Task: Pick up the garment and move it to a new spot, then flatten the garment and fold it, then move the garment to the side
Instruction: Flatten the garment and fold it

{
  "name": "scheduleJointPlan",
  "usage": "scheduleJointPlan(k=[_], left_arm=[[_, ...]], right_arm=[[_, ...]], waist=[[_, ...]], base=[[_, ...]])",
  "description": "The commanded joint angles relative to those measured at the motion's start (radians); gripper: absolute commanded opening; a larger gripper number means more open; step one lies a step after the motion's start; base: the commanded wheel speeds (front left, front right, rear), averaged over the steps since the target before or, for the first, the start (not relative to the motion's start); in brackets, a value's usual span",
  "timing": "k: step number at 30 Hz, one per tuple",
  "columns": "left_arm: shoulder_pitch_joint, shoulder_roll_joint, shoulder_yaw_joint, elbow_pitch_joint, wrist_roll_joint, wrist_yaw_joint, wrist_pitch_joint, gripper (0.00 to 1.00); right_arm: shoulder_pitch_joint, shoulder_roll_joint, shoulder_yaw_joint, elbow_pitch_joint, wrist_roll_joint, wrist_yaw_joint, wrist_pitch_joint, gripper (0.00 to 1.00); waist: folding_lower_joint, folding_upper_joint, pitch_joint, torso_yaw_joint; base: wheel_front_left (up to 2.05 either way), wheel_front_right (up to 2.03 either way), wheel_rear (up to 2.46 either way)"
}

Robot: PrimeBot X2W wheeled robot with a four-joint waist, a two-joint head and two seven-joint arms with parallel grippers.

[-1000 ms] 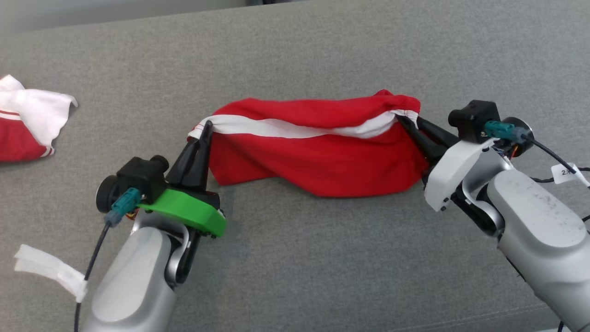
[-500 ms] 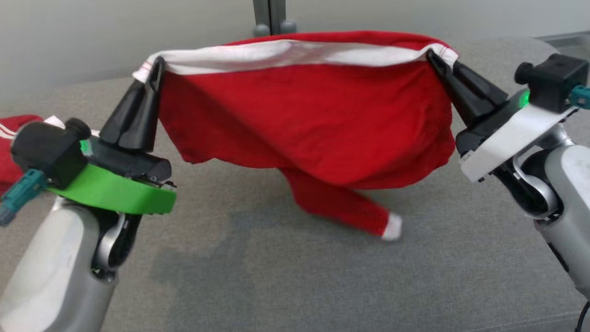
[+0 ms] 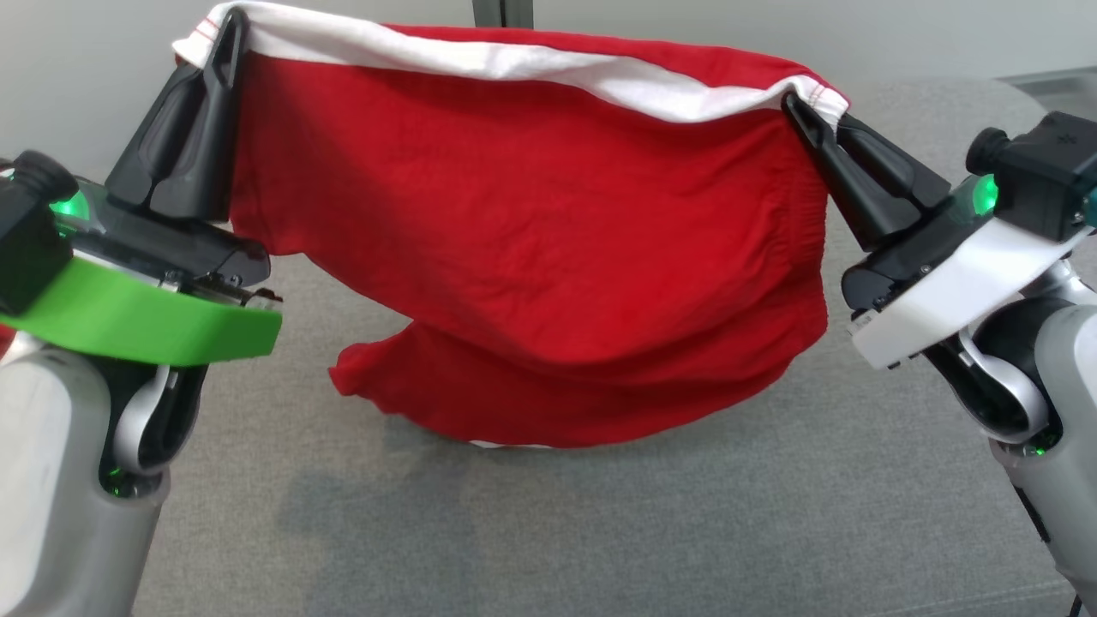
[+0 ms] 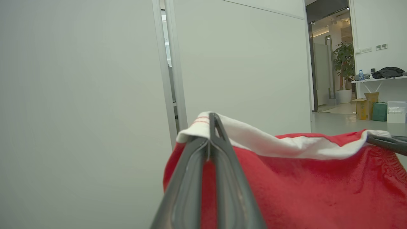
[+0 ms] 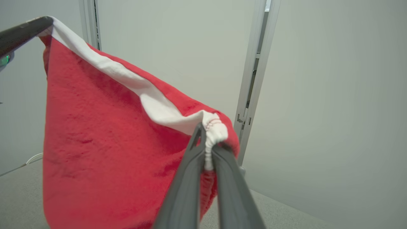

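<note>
A red garment (image 3: 531, 257) with a white band along its top edge hangs stretched between my two grippers above the grey cushion (image 3: 600, 531). My left gripper (image 3: 224, 34) is shut on the garment's left top corner. My right gripper (image 3: 801, 107) is shut on the bunched right top corner. The lower part sags in folds and its bottom edge rests on or just above the cushion. In the left wrist view the garment (image 4: 318, 190) spreads to the right of my left gripper (image 4: 211, 122). In the right wrist view the garment (image 5: 105, 143) hangs left of my right gripper (image 5: 206, 135).
A pale wall with a metal door frame (image 3: 504, 12) stands behind the cushion. The left wrist view looks past the wall into a room with a plant (image 4: 344, 60) and boxes (image 4: 372, 109) on the floor.
Both grippers have lifted the garment from the cushion, first to mid height and now higher and wider apart. The hanging sleeve has swung up into the folds. The head view has tilted up.
</note>
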Motion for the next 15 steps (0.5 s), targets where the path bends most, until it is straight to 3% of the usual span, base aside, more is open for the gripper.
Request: scheduleJointPlan(k=[1,7,15], left_arm=[[-0.034,-0.006,0.001,0.019,-0.004,-0.003,-0.006,0.0],[-0.193,-0.011,-0.022,0.145,0.012,-0.026,-0.024,0.0],[-0.56,-0.025,-0.06,0.38,0.074,-0.045,-0.107,0.0]], right_arm=[[-0.026,0.004,0.008,0.015,-0.021,-0.001,-0.004,0.0],[-0.171,0.046,0.047,0.141,-0.037,-0.001,-0.043,0.0],[-0.503,0.106,0.039,0.406,-0.133,-0.001,-0.186,0.0]], waist=[[0.0,0.0,0.067,0.007],[0.0,0.0,0.199,0.005],[0.0,0.0,0.331,-0.01]], base=[[0.0,0.0,0.0],[0.0,0.0,0.0],[0.0,0.0,0.0]])
